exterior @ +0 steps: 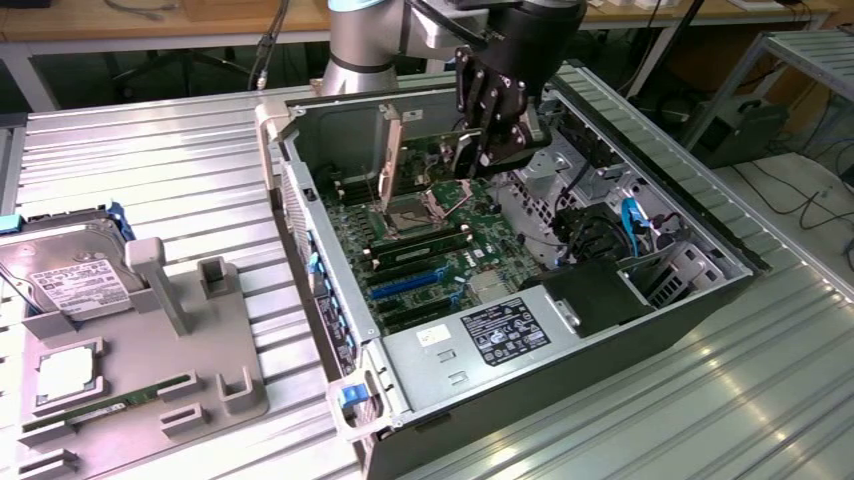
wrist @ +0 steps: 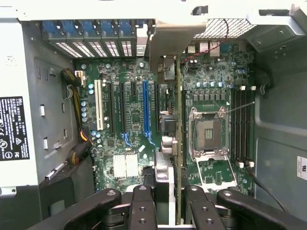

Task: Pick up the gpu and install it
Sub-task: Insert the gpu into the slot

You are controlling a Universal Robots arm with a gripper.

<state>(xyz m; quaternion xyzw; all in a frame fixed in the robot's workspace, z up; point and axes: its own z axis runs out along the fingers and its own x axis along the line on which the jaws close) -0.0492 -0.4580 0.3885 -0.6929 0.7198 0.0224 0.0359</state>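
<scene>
Ribbed metal desk (exterior: pixel 160 170) carries open PC case (exterior: pixel 694 235); end effector (exterior: pixel 490 147) is clamped on gpu (wrist: pixel 169 48), edge-on above motherboard (wrist: pixel 132 120).

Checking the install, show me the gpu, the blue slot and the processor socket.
gpu (wrist: pixel 167 42), wrist view, silver bracket.
blue slot (wrist: pixel 146 108), wrist view, mid-length.
processor socket (wrist: pixel 209 132), wrist view, centre.

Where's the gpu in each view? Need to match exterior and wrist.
Exterior view: gpu stands upright inside the open case, held in the gripper, bracket toward the exterior view's left.
Wrist view: gpu edge-on, between the blue slot and the CPU socket.
Shared landmark: CPU socket, beside the card in both.
</scene>
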